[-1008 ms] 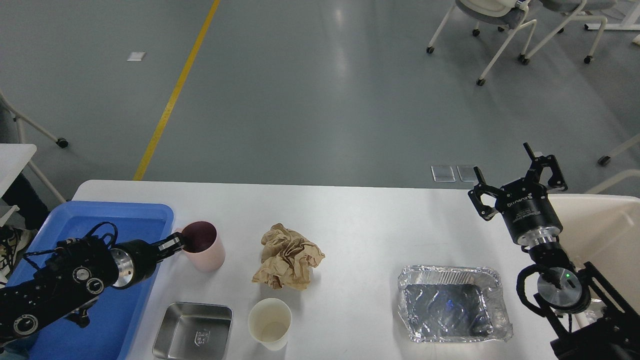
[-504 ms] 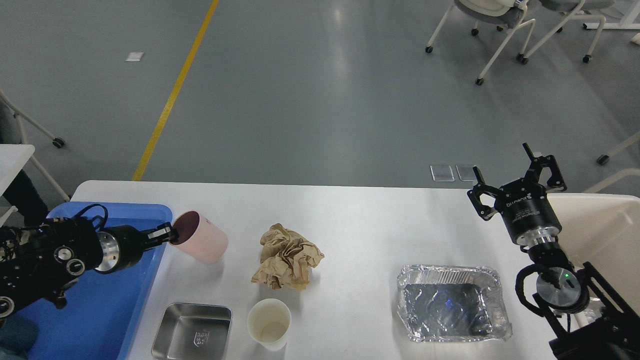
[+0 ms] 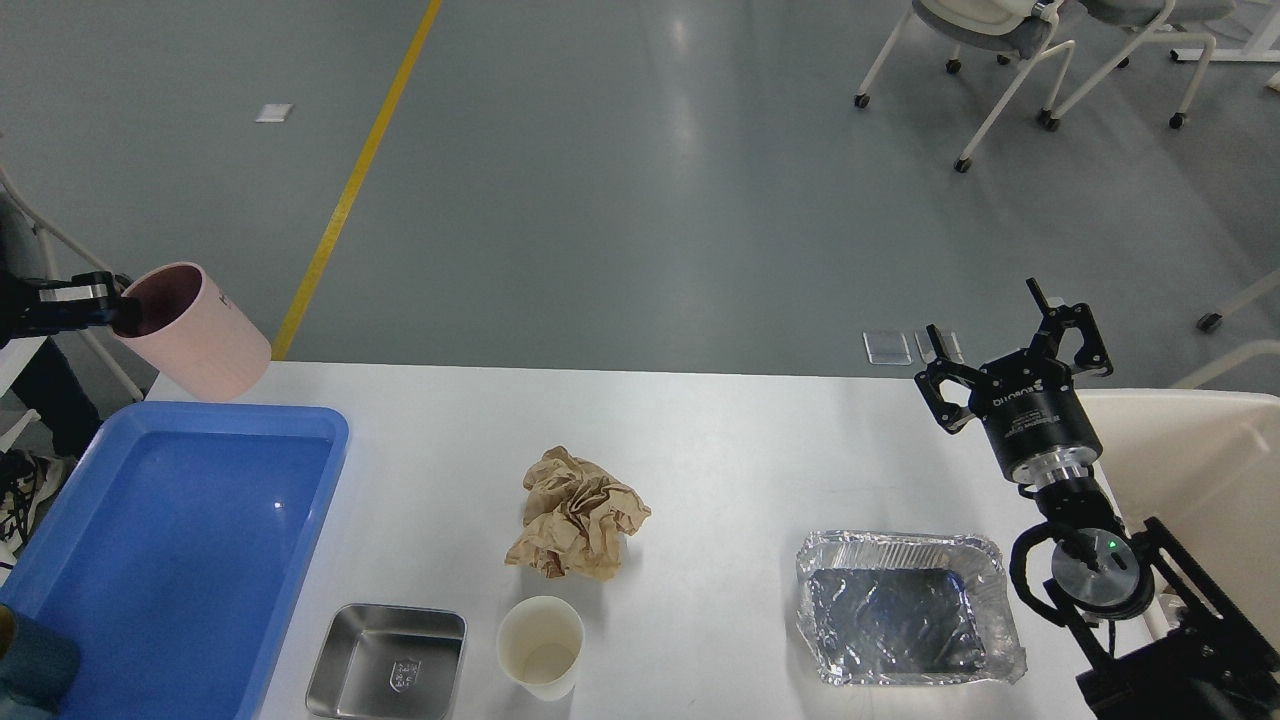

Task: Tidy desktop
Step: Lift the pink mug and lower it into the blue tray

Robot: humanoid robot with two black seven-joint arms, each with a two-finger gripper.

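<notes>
The white desktop (image 3: 720, 430) fills the lower half of the head view. On it lie a crumpled brown paper (image 3: 577, 514), a white paper cup (image 3: 540, 646), a small steel tray (image 3: 388, 663) and a foil tray (image 3: 905, 605). My left gripper (image 3: 118, 305) is at the far left, shut on the rim of a pink cup (image 3: 198, 334), holding it tilted in the air above the far end of the blue tray (image 3: 300, 500). My right gripper (image 3: 1005, 345) is open and empty, raised above the desktop's right end.
A cream-coloured bin (image 3: 1200, 450) stands at the right, beyond the desktop's edge. White chairs on castors (image 3: 1000, 60) stand on the grey floor beyond. A yellow floor line (image 3: 350, 190) runs at the far left.
My left gripper has lifted the pink cup off the desktop and carried it up and to the left, over the blue tray's far end. My right gripper shifted slightly left.
</notes>
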